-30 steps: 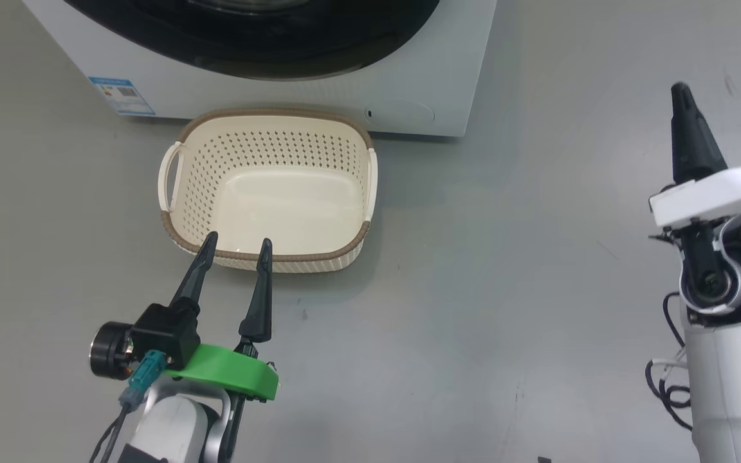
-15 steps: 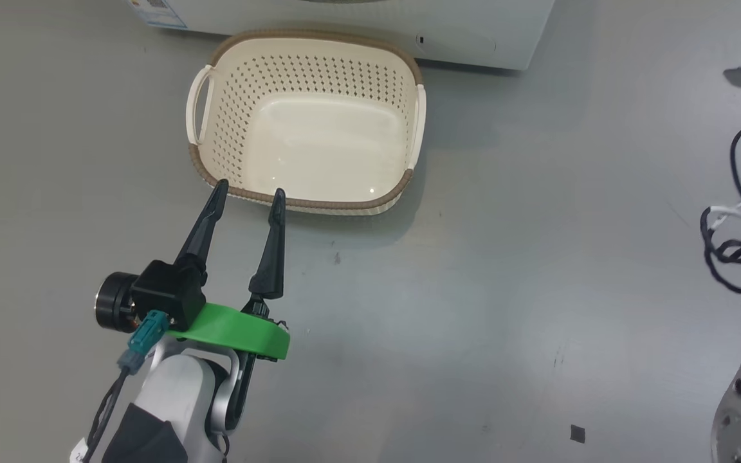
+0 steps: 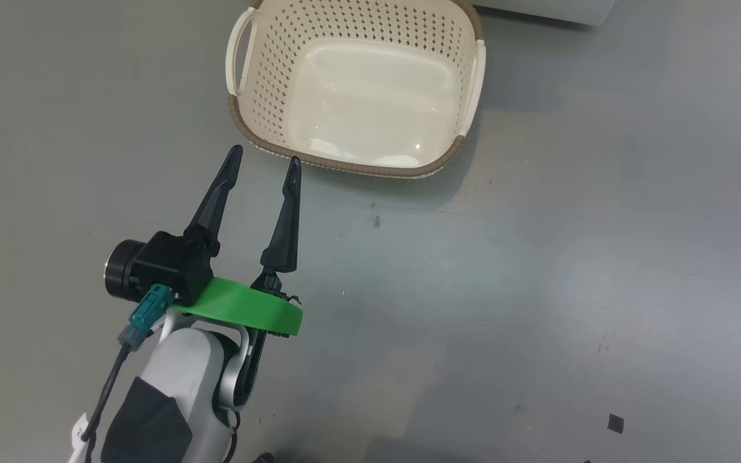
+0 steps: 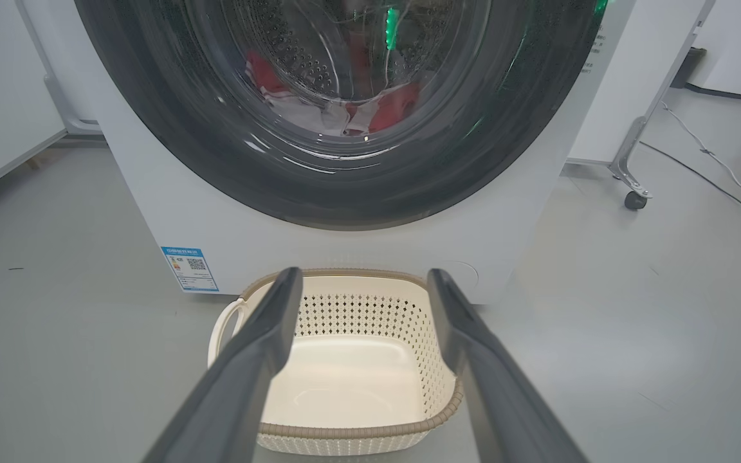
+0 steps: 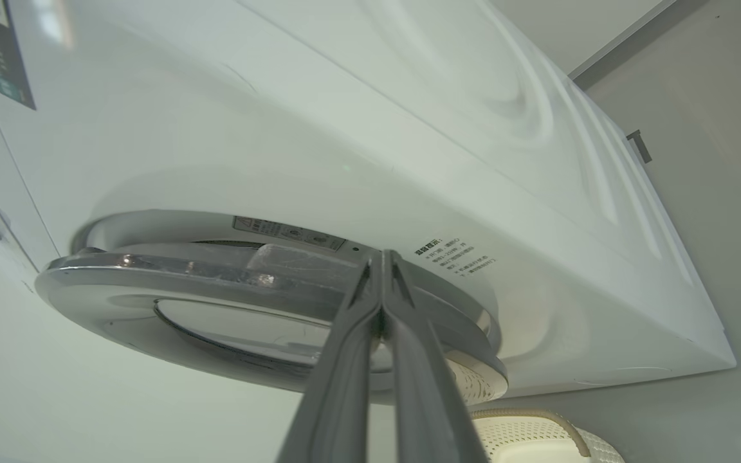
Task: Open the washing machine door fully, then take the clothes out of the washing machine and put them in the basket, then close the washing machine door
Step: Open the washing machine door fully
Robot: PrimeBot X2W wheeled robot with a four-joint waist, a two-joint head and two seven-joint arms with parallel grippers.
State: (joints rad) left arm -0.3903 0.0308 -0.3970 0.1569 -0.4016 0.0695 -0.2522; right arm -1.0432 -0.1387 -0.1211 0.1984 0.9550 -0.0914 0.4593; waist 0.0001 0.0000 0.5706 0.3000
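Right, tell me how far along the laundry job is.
Nothing finished: the door looks shut, the clothes lie behind its glass, the basket is empty. In hand: the right hand, shut, has its tips at the door's rim; the left hand hangs open by the basket. Opening, unloading and closing remain.

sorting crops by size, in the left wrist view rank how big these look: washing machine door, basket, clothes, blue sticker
1. washing machine door, cropped by the top edge
2. basket, nearer the camera
3. clothes, only what shows through the door
4. blue sticker
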